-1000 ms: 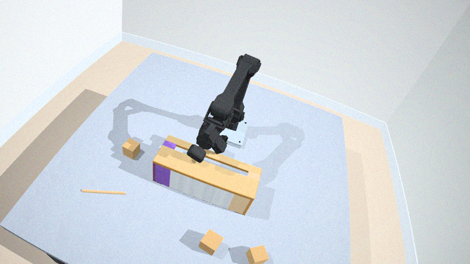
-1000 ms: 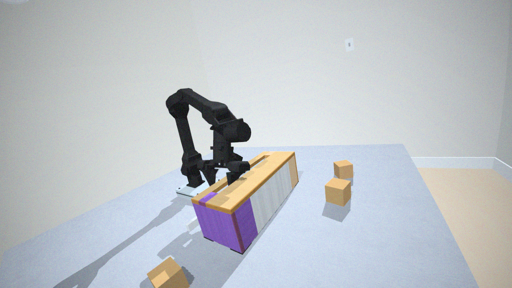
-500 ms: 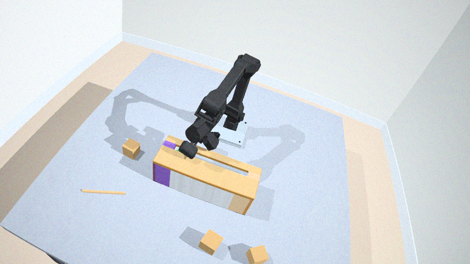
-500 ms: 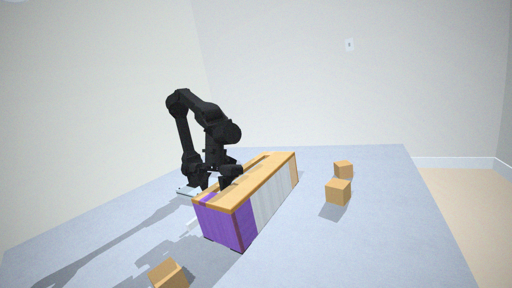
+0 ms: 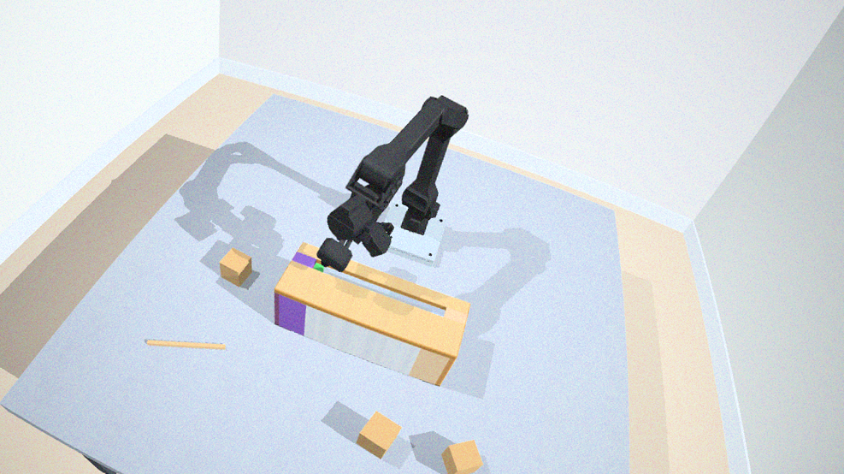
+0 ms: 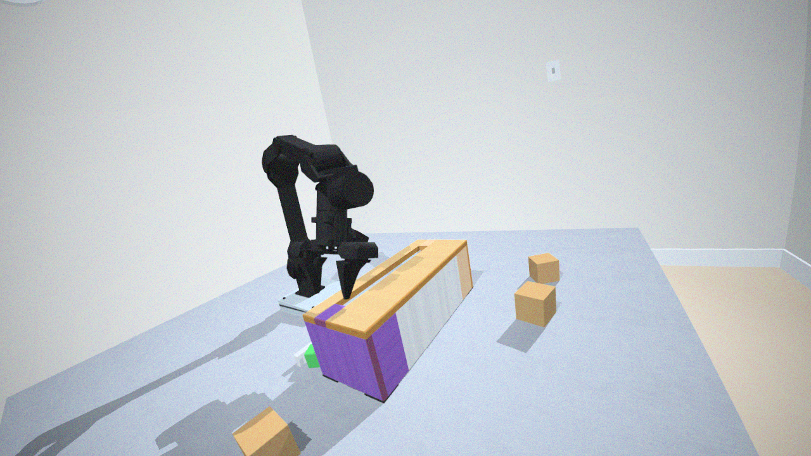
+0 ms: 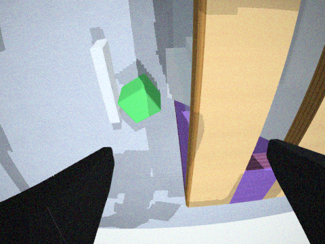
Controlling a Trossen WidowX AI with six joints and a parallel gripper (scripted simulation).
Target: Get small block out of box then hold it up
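The small green block (image 5: 319, 267) (image 6: 311, 357) (image 7: 140, 99) lies on the grey table (image 5: 555, 297), outside the box, just behind its purple end. A short white rail (image 7: 104, 81) (image 6: 299, 356) lies next to it. The box (image 5: 366, 307) (image 6: 396, 283) (image 7: 235, 72) has a wooden top with a long slot, a clear front and a purple end wall (image 6: 346, 351). My gripper (image 5: 334, 255) (image 6: 339, 282) (image 7: 192, 152) is open and empty. It points down over the purple end and straddles the back strip of the box top. The block is below and to the left of the fingers.
Three tan cubes stand on the table: one left of the box (image 5: 234, 266) (image 6: 266, 434), two in front of it (image 5: 379, 434) (image 5: 462, 458) (image 6: 535, 302) (image 6: 543, 267). A thin stick (image 5: 185, 344) lies front left. The arm's base plate (image 5: 418, 242) is behind the box.
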